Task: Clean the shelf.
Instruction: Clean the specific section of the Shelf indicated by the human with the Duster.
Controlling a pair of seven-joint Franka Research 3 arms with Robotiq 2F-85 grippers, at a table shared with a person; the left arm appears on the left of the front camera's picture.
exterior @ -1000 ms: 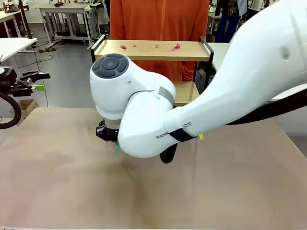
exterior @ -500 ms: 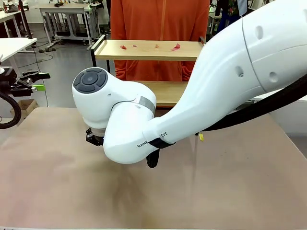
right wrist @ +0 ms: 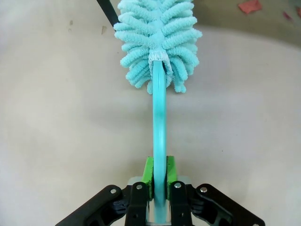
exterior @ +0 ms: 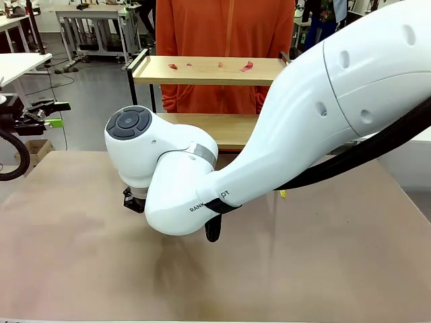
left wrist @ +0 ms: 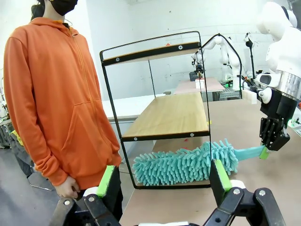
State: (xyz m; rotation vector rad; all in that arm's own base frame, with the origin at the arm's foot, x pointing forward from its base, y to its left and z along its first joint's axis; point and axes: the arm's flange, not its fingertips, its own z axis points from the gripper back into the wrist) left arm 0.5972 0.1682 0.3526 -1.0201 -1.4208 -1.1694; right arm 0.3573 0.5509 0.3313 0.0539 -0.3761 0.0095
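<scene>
The shelf [exterior: 209, 70] stands at the table's far edge, with red scraps [exterior: 246, 66] on its top board. In the left wrist view the shelf [left wrist: 164, 113] shows three wooden boards in the black frame. A teal fluffy duster [left wrist: 183, 162] lies low by the frame's foot, below the middle board. My right gripper [right wrist: 159, 176] is shut on the duster's teal handle, and the duster head [right wrist: 157, 37] points away from it. In the front view the right gripper [exterior: 135, 200] is mostly hidden under its own wrist. My left gripper [left wrist: 163, 179] is open and holds nothing.
A person in an orange hoodie [exterior: 225, 27] stands behind the shelf, hands low. My big white right arm [exterior: 303, 128] crosses the middle of the brown table [exterior: 323, 269]. My left gripper [exterior: 57, 114] hovers off the table's left edge. More red scraps [right wrist: 249, 5] lie beyond the duster head.
My right arm has swung to the left and slightly down with the duster, so the teal handle is now hidden behind the wrist in the front view.
</scene>
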